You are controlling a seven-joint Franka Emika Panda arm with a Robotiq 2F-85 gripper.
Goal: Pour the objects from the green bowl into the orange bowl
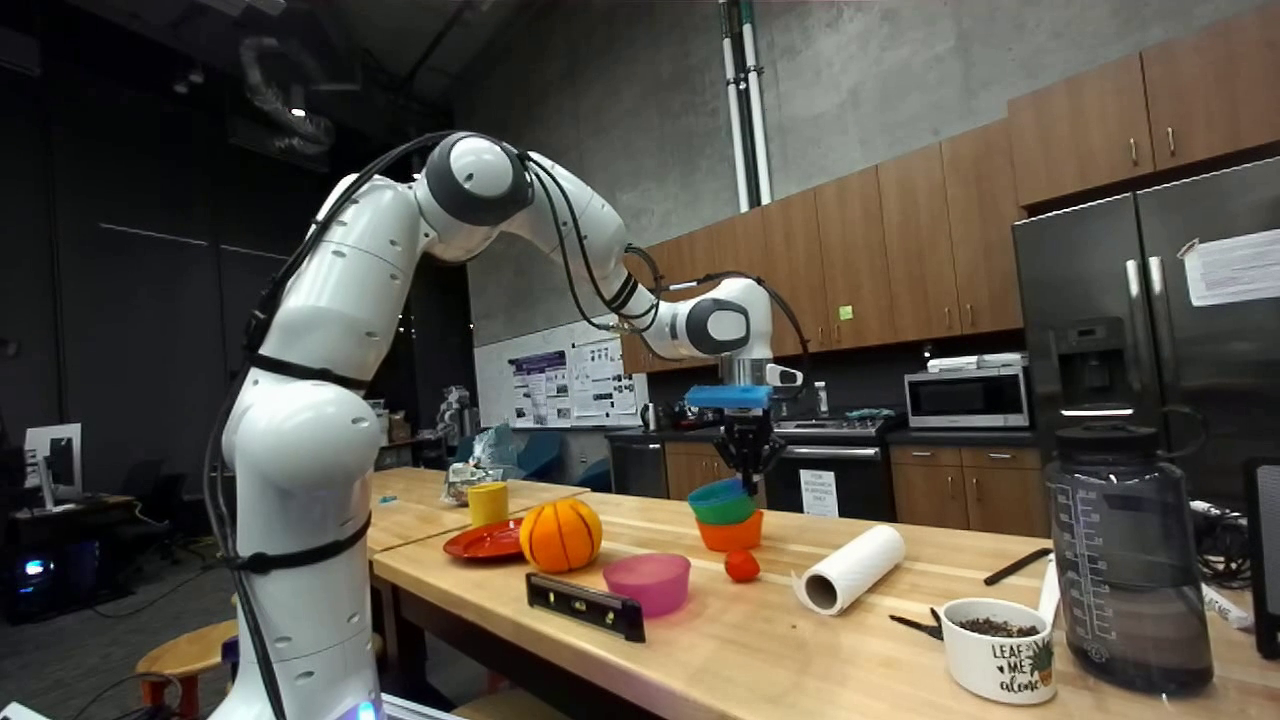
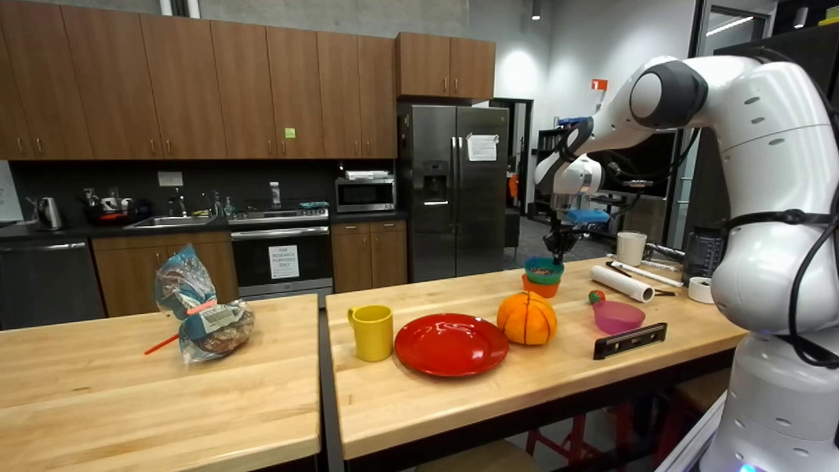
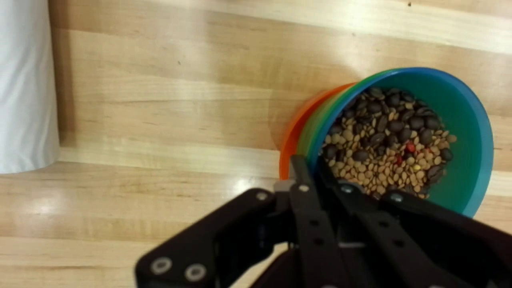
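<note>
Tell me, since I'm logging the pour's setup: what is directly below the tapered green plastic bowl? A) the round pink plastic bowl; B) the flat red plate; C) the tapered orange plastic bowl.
C: both exterior views show the orange bowl just beneath the green bowl.

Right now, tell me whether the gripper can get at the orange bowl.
Probably not: the gripper appears clamped on the green bowl, which covers most of the orange bowl in the wrist view.
</note>
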